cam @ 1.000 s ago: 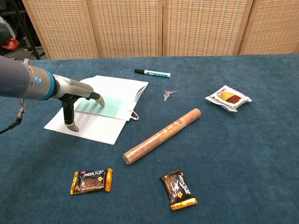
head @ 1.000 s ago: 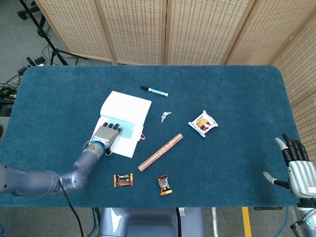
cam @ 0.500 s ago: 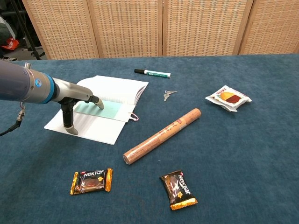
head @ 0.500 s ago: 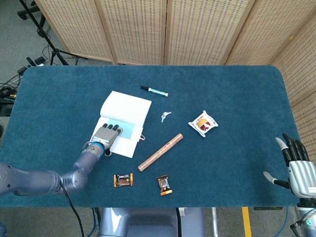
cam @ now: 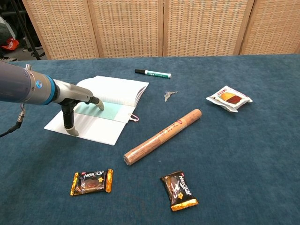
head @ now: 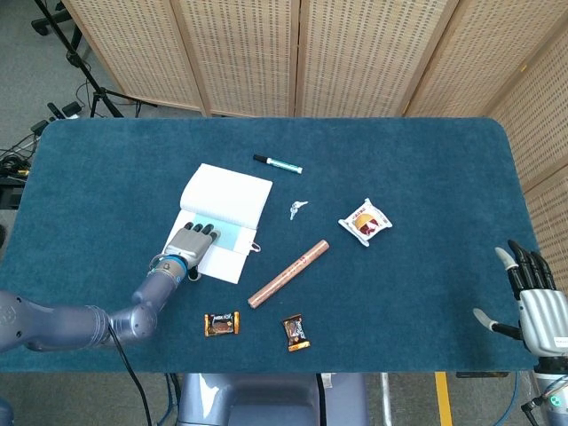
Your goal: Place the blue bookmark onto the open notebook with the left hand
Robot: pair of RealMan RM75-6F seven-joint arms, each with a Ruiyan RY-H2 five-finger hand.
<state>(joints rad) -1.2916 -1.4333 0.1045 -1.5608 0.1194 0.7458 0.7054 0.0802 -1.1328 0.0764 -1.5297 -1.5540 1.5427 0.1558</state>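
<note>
Chest view, left hand (cam: 72,101): released, fingers spread over notebook (cam: 101,108), lowered slightly since earlier.
Blue bookmark (cam: 108,111): unmoved, across notebook's middle.
Right hand (head: 532,302): released, unchanged.

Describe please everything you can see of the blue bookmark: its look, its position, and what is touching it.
The blue bookmark is a thin, flat rectangle of pale teal-blue, paper or card by its look. It lies flat across the open notebook, near the fold between the pages. A small red or pink loop, maybe a cord or clip, shows at its right end, past the notebook's edge. The left hand is above its left part, fingers pointing down at it; whether they touch it I cannot tell.
</note>
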